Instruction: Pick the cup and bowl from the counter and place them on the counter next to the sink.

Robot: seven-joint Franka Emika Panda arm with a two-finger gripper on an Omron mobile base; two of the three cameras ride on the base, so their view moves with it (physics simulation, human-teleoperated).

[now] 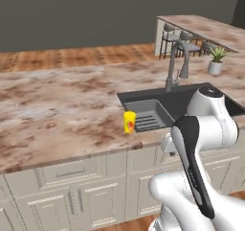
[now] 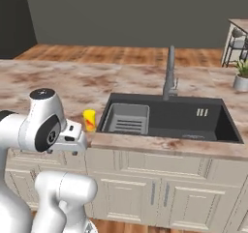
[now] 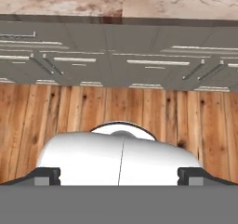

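The small yellow cup (image 1: 129, 122) (image 2: 89, 119) stands upright on the marbled counter (image 1: 57, 105) (image 2: 58, 82), close to the front edge and just left of the dark sink (image 1: 153, 111) (image 2: 169, 116). The bowl is out of view. My gripper (image 3: 119, 176) is open, its two dark fingertips (image 3: 46, 175) far apart with nothing between them. It hangs in front of the cabinets below the counter edge, pointing down at the wooden floor. My hand (image 2: 72, 139) sits low and a little left of the cup, apart from it.
A tall grey gooseneck tap (image 1: 172, 64) (image 2: 169, 72) rises behind the sink. A potted plant (image 1: 216, 64) (image 2: 240, 80) stands to the sink's right. Cream cabinet fronts (image 3: 116, 60) meet the wooden floor (image 3: 116, 107). A second counter with stools (image 1: 179, 38) lies further back.
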